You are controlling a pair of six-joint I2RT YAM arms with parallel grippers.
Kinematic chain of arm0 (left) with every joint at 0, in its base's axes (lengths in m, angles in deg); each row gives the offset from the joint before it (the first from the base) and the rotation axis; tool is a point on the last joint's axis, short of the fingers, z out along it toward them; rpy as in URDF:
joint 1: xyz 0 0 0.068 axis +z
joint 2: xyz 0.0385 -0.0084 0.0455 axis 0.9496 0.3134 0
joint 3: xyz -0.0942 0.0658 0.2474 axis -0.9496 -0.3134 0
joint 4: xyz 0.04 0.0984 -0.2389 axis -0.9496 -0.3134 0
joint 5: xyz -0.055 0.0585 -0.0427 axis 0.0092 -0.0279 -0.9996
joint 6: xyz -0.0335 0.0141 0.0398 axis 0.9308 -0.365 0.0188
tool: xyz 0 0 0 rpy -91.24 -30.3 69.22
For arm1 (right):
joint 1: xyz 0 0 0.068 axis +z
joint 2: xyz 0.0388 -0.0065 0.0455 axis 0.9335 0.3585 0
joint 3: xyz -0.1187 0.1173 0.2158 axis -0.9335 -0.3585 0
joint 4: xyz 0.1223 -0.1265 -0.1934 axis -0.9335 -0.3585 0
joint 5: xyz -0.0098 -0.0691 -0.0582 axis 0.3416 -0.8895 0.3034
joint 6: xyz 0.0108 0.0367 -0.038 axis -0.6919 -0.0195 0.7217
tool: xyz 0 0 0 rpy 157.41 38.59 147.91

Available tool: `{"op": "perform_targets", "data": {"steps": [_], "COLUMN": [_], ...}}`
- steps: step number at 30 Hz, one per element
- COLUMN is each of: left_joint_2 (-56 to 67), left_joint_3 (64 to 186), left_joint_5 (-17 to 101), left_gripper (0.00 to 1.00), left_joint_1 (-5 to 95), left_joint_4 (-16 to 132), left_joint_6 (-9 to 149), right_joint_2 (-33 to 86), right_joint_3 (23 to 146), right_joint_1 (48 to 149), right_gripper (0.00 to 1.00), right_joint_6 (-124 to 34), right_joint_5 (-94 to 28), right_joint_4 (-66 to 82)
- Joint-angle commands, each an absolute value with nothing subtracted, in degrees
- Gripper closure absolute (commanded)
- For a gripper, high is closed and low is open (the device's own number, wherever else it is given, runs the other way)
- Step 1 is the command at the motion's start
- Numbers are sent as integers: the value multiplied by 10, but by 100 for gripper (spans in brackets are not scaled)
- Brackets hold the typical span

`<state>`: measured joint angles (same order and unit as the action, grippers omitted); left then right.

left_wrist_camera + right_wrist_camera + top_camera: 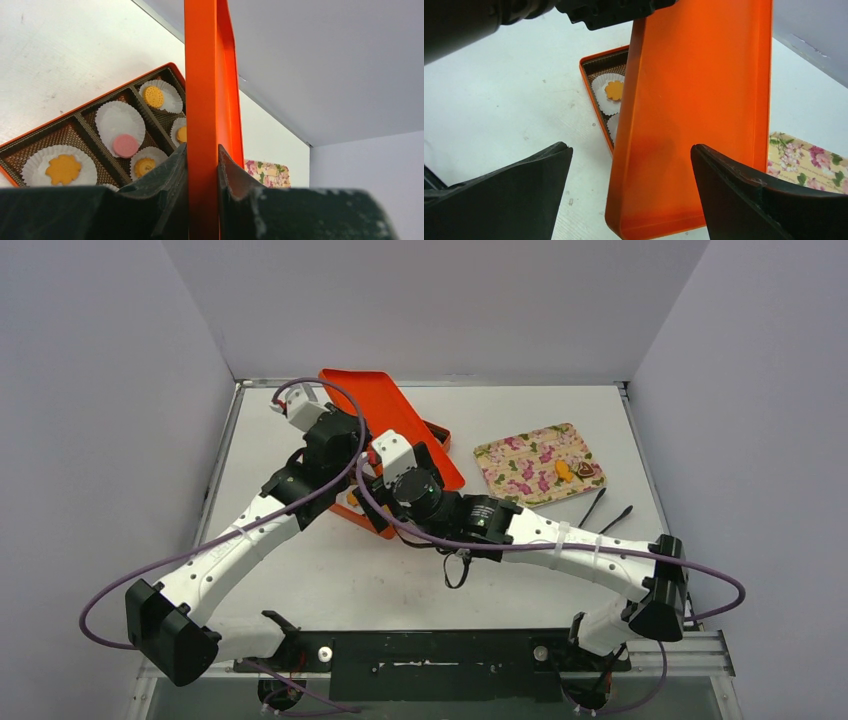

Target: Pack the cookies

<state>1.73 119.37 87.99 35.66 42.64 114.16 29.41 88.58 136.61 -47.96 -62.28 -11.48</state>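
Observation:
My left gripper (202, 159) is shut on the edge of the orange lid (207, 75) and holds it upright and tilted over the orange box (30, 137). The box's brown compartments hold white paper cups with cookies: a flower-shaped orange one (63, 169), a pink one (125, 145) and round yellow ones (153, 96). My right gripper (631, 148) is open and empty, just in front of the lid (699, 100). On the floral tray (520, 455) lie an orange cookie (563, 471) and a dark heart-shaped cookie (586, 469).
In the top view both arms cover most of the box (356, 512). Two thin black rods or cables (603, 508) lie near the tray's front edge. Grey walls close in the white table on three sides.

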Motion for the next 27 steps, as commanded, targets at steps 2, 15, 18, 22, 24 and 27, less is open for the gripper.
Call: {"op": "perform_targets", "data": {"steps": [2, 15, 18, 22, 24, 27], "left_joint_2": [10, -6, -18, -42, -59, -80], "left_joint_3": [1227, 1204, 1192, 1164, 1142, 1115], "left_joint_5": [908, 904, 898, 898, 900, 896], "left_gripper": [100, 100, 88, 75, 65, 50], "left_joint_1": [352, 350, 350, 351, 352, 354], "left_joint_4": [442, 460, 498, 538, 570, 629], "left_joint_6": [1189, 1225, 1201, 1180, 1171, 1141], "right_joint_2": [327, 353, 340, 324, 319, 303], "right_joint_3": [928, 906, 909, 907, 907, 902], "right_joint_1": [1398, 1437, 1437, 1432, 1427, 1417], "right_gripper": [12, 71, 98, 100, 100, 100], "right_joint_6": [-431, -345, -356, -370, -382, -402], "right_joint_5": [-744, -915, -917, -906, -898, -881], "right_joint_4": [-109, -94, -92, -80, -76, -62]}}
